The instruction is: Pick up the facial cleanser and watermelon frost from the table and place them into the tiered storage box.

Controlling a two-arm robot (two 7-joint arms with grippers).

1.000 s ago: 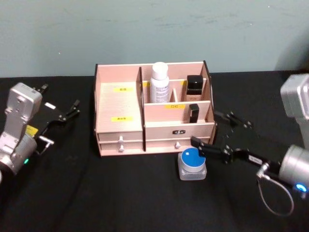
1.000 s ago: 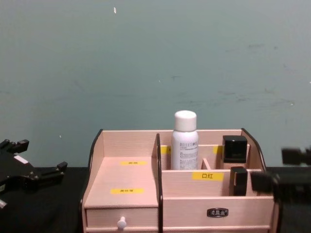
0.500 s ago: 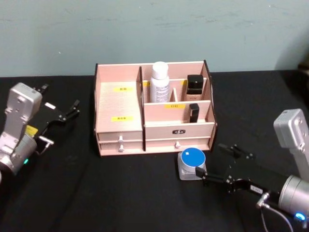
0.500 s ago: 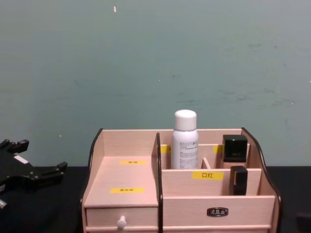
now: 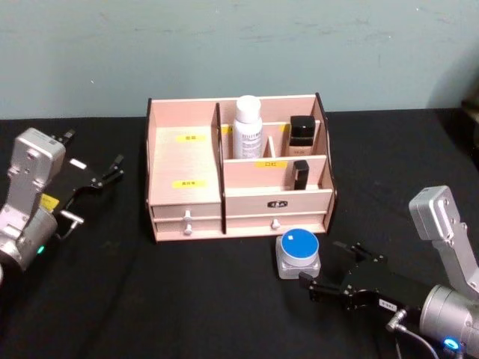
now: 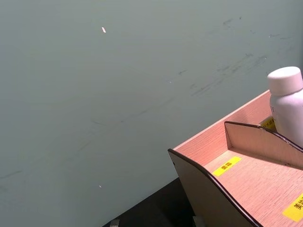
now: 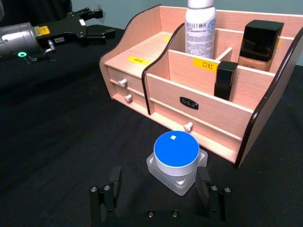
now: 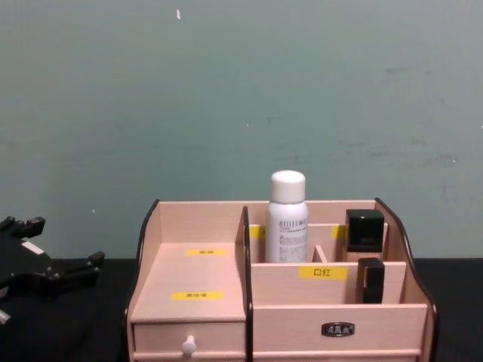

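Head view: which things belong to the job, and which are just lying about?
Job: tiered storage box; blue-lidded jar on the table before it; right gripper, open, beside the jar; probably the white bottle in the box.
Lying about: black-capped bottle, black tube, both in the box; left gripper, parked left.

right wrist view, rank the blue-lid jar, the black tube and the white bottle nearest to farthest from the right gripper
1. blue-lid jar, just ahead of the open right gripper
2. black tube, in the tiered storage box's front slot
3. white bottle, in a rear slot
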